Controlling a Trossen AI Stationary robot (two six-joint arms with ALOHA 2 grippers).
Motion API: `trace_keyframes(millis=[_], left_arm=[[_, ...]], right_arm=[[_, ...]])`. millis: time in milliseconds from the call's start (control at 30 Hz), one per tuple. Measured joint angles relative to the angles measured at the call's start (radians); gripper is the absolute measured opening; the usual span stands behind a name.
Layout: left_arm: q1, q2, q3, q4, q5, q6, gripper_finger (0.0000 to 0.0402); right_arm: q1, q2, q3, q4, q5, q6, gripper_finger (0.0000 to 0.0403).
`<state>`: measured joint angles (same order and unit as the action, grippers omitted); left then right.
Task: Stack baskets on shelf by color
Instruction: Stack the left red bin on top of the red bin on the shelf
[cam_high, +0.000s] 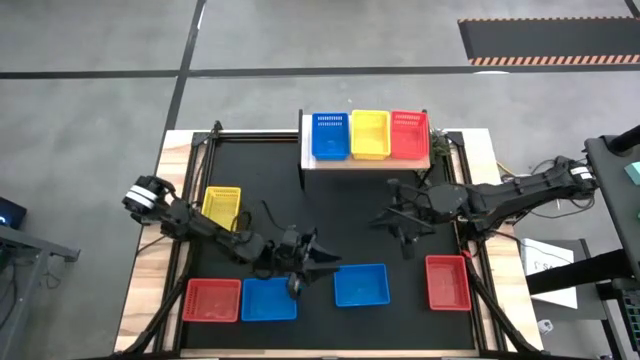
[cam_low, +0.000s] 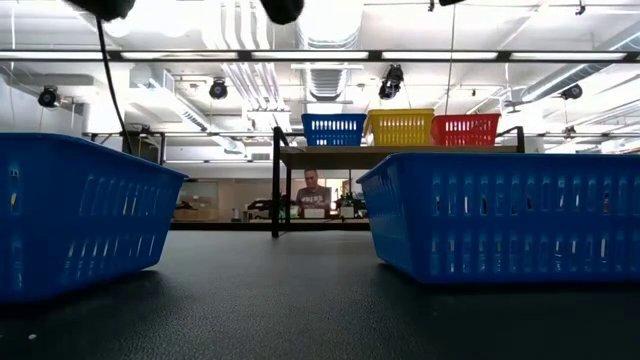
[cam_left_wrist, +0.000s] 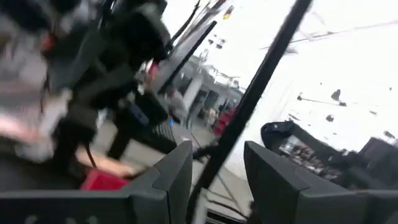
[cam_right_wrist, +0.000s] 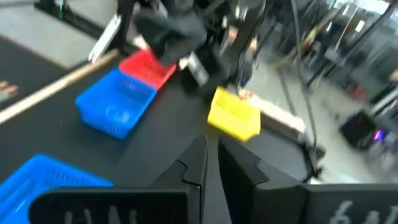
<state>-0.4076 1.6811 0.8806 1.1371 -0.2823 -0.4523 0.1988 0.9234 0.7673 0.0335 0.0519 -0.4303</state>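
Note:
The light wood shelf (cam_high: 366, 160) stands at the far edge of the black mat and carries a blue basket (cam_high: 330, 136), a yellow one (cam_high: 370, 133) and a red one (cam_high: 409, 134) side by side. On the mat lie a yellow basket (cam_high: 222, 206), a red basket (cam_high: 212, 300), two blue baskets (cam_high: 268, 299) (cam_high: 361, 285) and another red basket (cam_high: 447, 281). My left gripper (cam_high: 326, 257) hovers open between the two blue baskets, holding nothing. My right gripper (cam_high: 405, 240) is shut and empty, above the mat in front of the shelf.
The black mat (cam_high: 330, 215) has open room in its middle. A black frame of rods (cam_high: 205, 145) runs around the mat's sides. In the low view the two blue baskets (cam_low: 70, 215) (cam_low: 505, 215) fill the foreground, and a person (cam_low: 312, 190) sits far behind the shelf.

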Motion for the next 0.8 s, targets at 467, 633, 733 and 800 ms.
trace_keyframes(millis=[467,633,733,800], left_arm=[[-0.159,-0.063,0.378,-1.494,0.076,-1.138,0.013],[-0.225,-0.064,0.509,-1.657,0.098,-1.365,0.013],[-0.268,-0.065,0.546,-1.674,0.095,-1.49,0.013],[-0.298,-0.065,0.547,-1.709,0.095,-1.592,0.013]], right_arm=[[0.002,-0.026,-0.024,0.056,0.001,-0.109,0.0031],[-0.001,-0.026,-0.024,0.095,0.001,-0.186,0.0031],[-0.001,-0.024,-0.024,0.128,0.001,-0.225,0.0031],[-0.001,-0.024,-0.024,0.134,0.001,-0.246,0.0031]])
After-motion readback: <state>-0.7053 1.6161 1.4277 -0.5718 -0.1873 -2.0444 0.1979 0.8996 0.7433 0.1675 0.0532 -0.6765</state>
